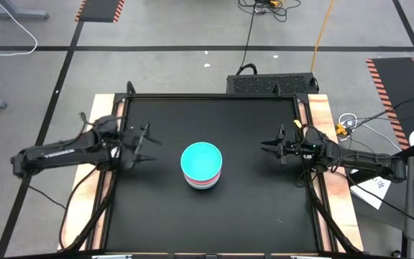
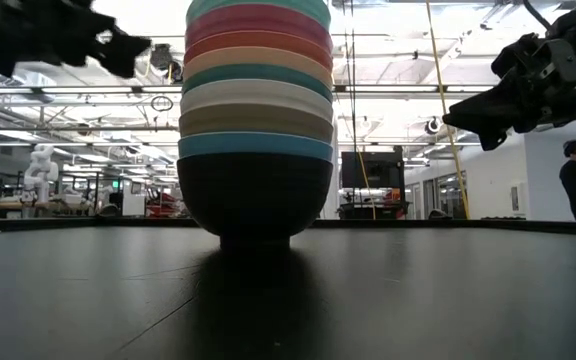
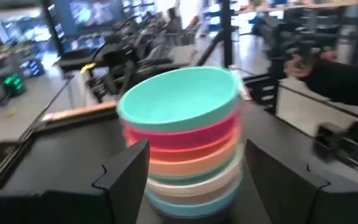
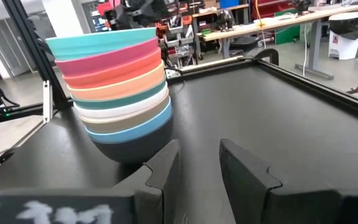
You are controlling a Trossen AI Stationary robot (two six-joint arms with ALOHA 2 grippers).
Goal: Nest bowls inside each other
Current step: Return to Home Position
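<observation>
At the centre of the table (image 1: 264,216) the bowls (image 1: 201,165) stand nested in one stack — job done, I'd say — left gripper (image 1: 149,147) and right gripper (image 1: 266,147) hang spread, empty, either side.

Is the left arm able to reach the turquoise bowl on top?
Probably yes. The left gripper is open, facing the turquoise bowl, with only bare black table between them.

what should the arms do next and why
Probably just draw both arms back to their rest pose. The left claw and right claw are open, empty, and apart from the stack of bowls, one on each side. The stack stands upright mid-table with the turquoise bowl on top. No loose bowl shows on the table, so nothing seems left to nest.
</observation>
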